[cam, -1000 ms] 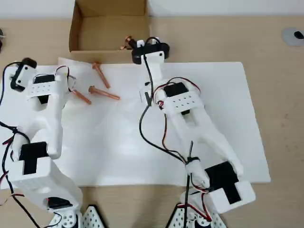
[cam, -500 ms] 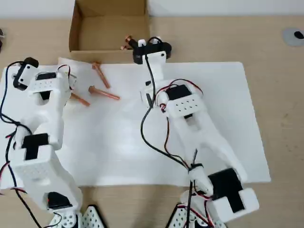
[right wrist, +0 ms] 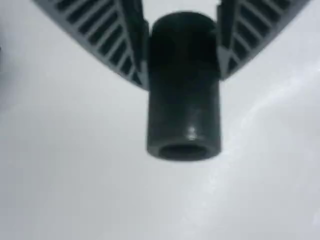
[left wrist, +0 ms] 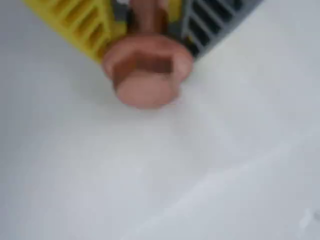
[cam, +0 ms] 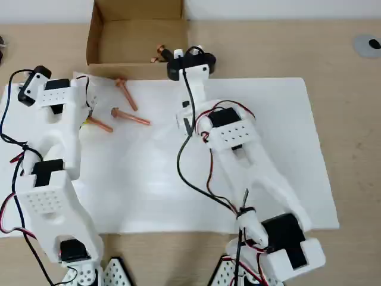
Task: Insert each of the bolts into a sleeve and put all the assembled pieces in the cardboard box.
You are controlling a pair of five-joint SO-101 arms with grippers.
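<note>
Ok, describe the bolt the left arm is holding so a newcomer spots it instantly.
Find the white sheet and go to its corner beside the cardboard box. There, pick the held bolt, copper like its neighbours but clamped in the left gripper; the two loose bolts lie free on the sheet.

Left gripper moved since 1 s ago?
Yes. In the high view the wrist end of the left gripper has swung toward the far edge of the white mat; the bolt it grips has barely shifted.
</note>
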